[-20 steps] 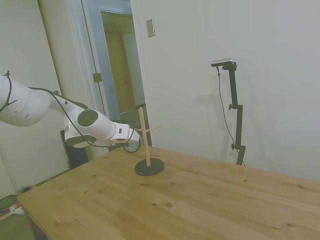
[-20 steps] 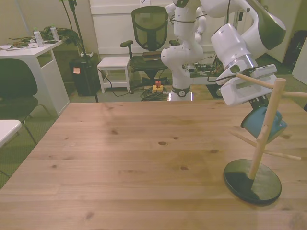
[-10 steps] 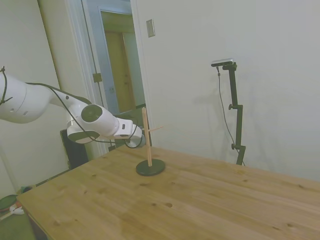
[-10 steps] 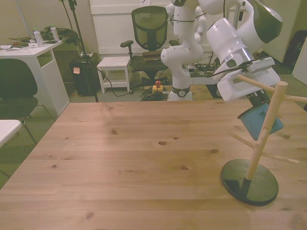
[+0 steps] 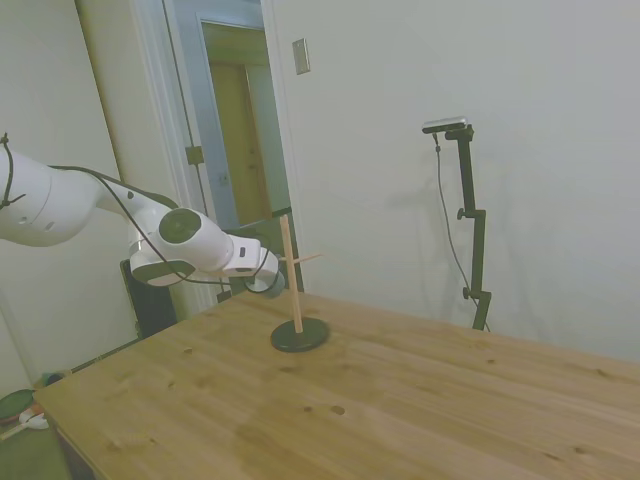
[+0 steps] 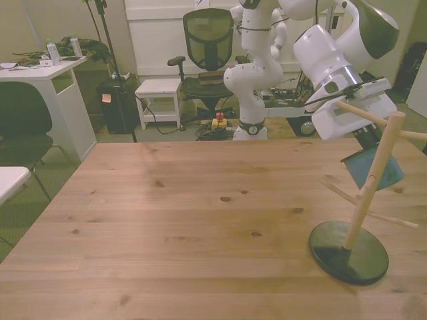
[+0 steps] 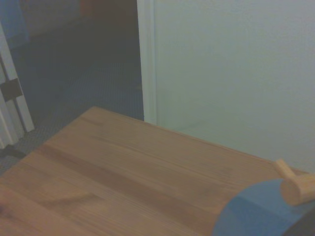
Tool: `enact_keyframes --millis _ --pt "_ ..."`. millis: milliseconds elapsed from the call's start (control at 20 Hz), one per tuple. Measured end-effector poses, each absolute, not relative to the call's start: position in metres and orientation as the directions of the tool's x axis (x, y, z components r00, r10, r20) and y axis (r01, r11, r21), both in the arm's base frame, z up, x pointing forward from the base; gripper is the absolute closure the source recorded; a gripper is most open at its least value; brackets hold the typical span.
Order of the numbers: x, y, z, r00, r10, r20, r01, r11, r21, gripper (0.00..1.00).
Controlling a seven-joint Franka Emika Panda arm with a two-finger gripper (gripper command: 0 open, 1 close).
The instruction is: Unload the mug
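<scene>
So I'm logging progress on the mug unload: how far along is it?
Done: the pincer has reached the mug at the wooden mug tree. In hand: the mug sits right at the pincer, beside the tree's post, and the wrist view shows a peg tip against it; it is gripped. Left: drawing it clear of the pegs and setting it on the table.

Desk (image 6: 187,220) open across the front view's left and middle. Only obstacle: wooden mug tree (image 6: 363,200) near the front view's right edge, dark round base (image 6: 348,252) on the desk, pegs (image 6: 347,195) sticking out on several sides. Blue mug (image 6: 377,170) sits close behind the post (peg tip overlaps it in wrist view), so access there is tight.
</scene>
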State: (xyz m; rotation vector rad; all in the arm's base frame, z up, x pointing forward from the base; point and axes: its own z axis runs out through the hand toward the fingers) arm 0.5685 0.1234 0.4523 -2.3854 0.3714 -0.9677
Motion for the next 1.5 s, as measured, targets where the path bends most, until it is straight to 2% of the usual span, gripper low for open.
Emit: enact_keyframes --millis 450,950,1100,1300,1500 --pt "0.560 0.141 0.462 0.711 -0.414 0.569 -0.016 -0.818 -0.574 1.00" --pt "0.549 0.178 0.457 0.740 -0.365 0.565 0.032 -0.820 -0.572 1.00" --pt "0.542 0.200 0.446 0.757 -0.338 0.559 0.046 -0.826 -0.562 1.00" --pt "0.513 0.231 0.420 0.787 -0.304 0.537 0.031 -0.850 -0.525 1.00" --pt "0.478 0.197 0.397 0.807 -0.328 0.491 -0.070 -0.879 -0.472 1.00"
